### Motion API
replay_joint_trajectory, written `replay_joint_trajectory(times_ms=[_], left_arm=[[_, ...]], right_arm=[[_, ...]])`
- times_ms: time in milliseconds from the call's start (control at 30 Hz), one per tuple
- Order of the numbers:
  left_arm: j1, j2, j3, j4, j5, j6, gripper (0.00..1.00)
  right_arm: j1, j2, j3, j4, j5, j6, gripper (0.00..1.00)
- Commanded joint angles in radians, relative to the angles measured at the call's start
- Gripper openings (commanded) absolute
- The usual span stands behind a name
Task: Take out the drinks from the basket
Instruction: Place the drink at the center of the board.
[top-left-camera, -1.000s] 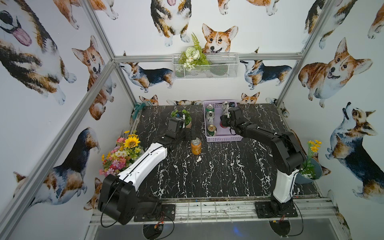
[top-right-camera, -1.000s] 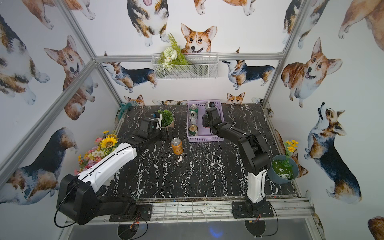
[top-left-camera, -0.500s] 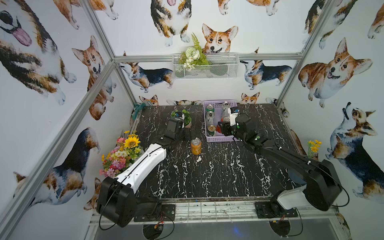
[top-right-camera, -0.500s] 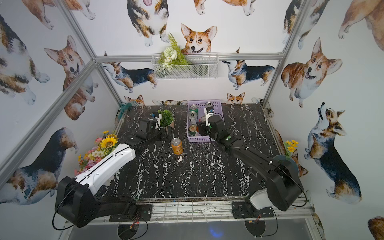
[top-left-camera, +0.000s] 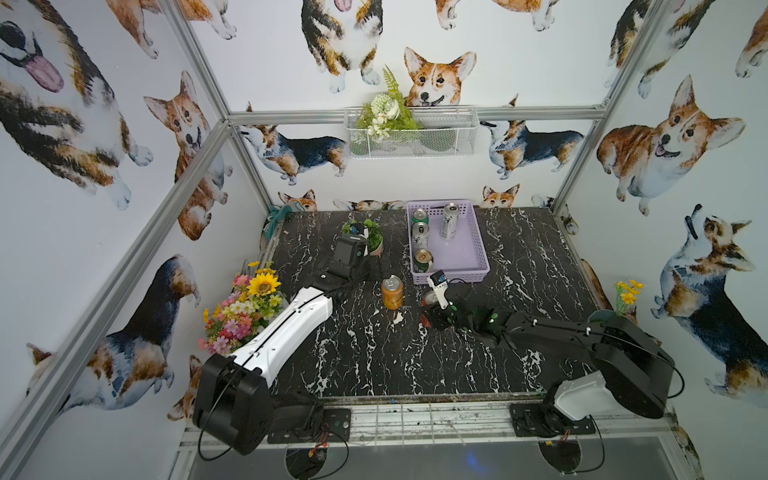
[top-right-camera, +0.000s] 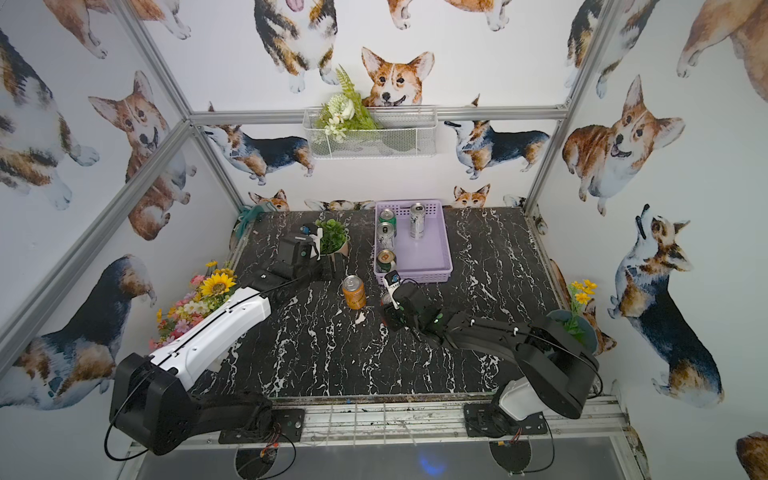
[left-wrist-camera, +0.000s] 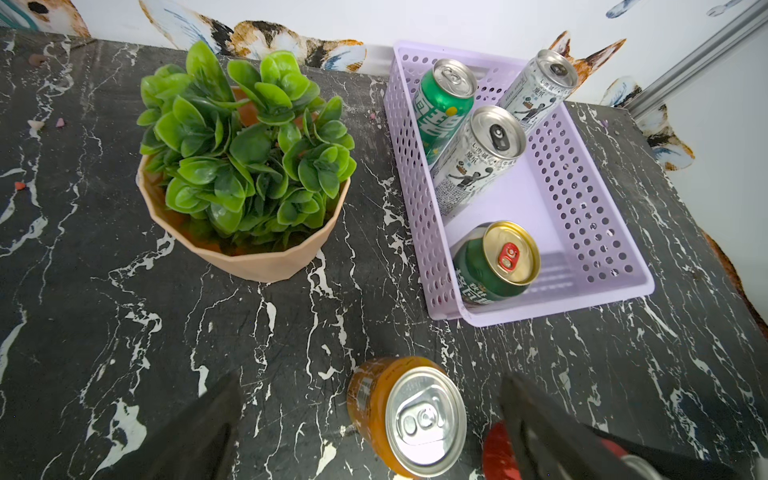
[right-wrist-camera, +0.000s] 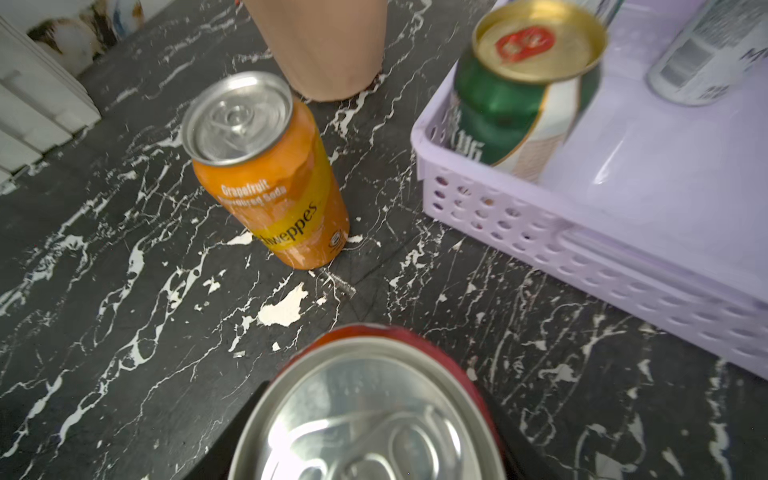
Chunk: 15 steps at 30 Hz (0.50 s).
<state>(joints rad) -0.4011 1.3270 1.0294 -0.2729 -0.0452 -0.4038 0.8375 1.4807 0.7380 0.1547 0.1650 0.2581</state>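
**Red can is out of the basket, in the right gripper's grasp beside the orange can.**

In both top views the lavender basket (top-left-camera: 459, 251) sits at the table's (top-left-camera: 519, 332) 12 o'clock. Four drinks stand upright in it, two green cans (top-left-camera: 419, 216) (top-left-camera: 423, 261) and two silver cans (top-left-camera: 420, 236) (top-left-camera: 449, 220). The orange can (top-right-camera: 354, 292) stands on the table at the basket's 7 o'clock. The red can (top-left-camera: 425, 320) is at its 4 o'clock, inside the right gripper (top-left-camera: 434, 311). The left gripper (top-left-camera: 379, 266) hangs at the orange can's 11 o'clock. In the left wrist view its fingers (left-wrist-camera: 208, 424) are spread wide and released, and the orange can shows between them, apart from both. The potted plant (left-wrist-camera: 249, 166) stands beside the basket. In the right wrist view dark fingers (right-wrist-camera: 513, 436) clasp the red can on both sides. Whether it rests on the table cannot be told.
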Motion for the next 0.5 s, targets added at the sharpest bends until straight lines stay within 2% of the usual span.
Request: replay_joint_trajectory(times_ms=[0, 200, 333, 467], left_arm=[[0.001, -0.006, -0.004, 0.004, 0.001, 0.005, 1.00], [0.001, -0.002, -0.009, 0.006, 0.003, 0.005, 1.00], [0.001, -0.002, -0.002, 0.004, 0.008, 0.006, 1.00], [0.002, -0.002, -0.005, 0.004, 0.008, 0.009, 1.00]], right_arm=[[0.003, 0.053, 0.036, 0.199, 0.081, -0.014, 0.26], [0.003, 0.129, 0.072, 0.223, 0.144, -0.027, 0.29], [0.003, 0.157, 0.098, 0.212, 0.141, -0.024, 0.32], [0.002, 0.164, 0.098, 0.213, 0.122, -0.006, 0.43]])
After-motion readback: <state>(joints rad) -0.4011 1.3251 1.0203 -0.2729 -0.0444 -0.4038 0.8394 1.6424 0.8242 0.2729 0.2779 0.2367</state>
